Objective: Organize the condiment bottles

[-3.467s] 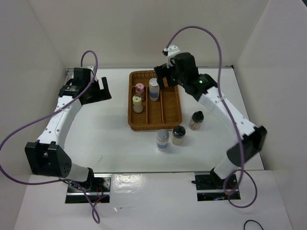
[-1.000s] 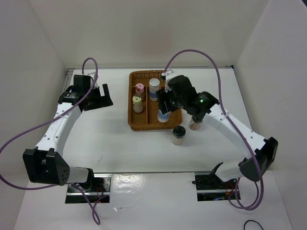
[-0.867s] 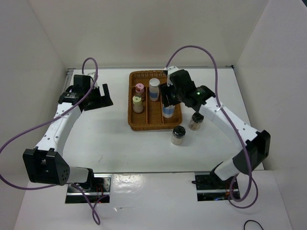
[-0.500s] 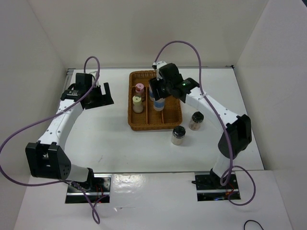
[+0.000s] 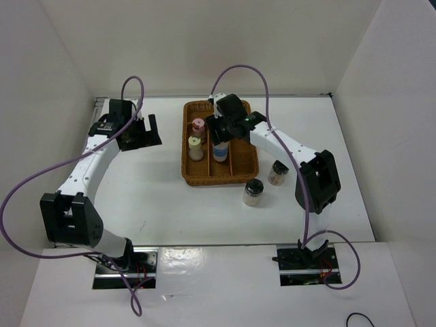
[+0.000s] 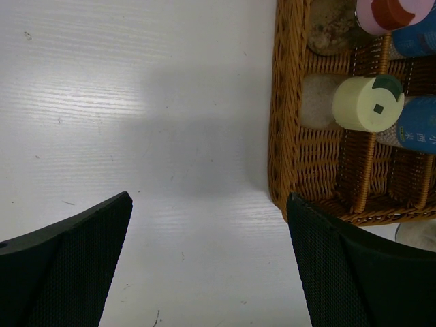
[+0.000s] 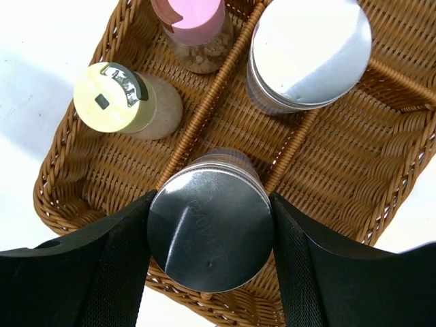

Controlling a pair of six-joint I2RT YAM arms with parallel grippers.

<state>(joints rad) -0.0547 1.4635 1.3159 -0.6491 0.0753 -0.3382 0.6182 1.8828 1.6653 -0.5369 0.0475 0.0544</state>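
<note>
Right gripper is over the wicker tray, jaws clamped on a blue-banded silver-capped jar, one finger on each side of the cap. It hangs in the middle lane at the tray's 6 o'clock end. I can't tell whether its base is down yet.

In the wrist view the second silver-capped jar stands at 1 o'clock, the yellow-capped jar at 10 and the pink-capped jar at 12.

To do this well, I'd lower straight between the two dividers, seat the base flat, then open just enough to clear the cap without nudging the neighbours.

Two black-capped jars wait on the worktop at the tray's 4 o'clock. Left gripper idles at 9 o'clock, jaws spread wide and empty.
</note>
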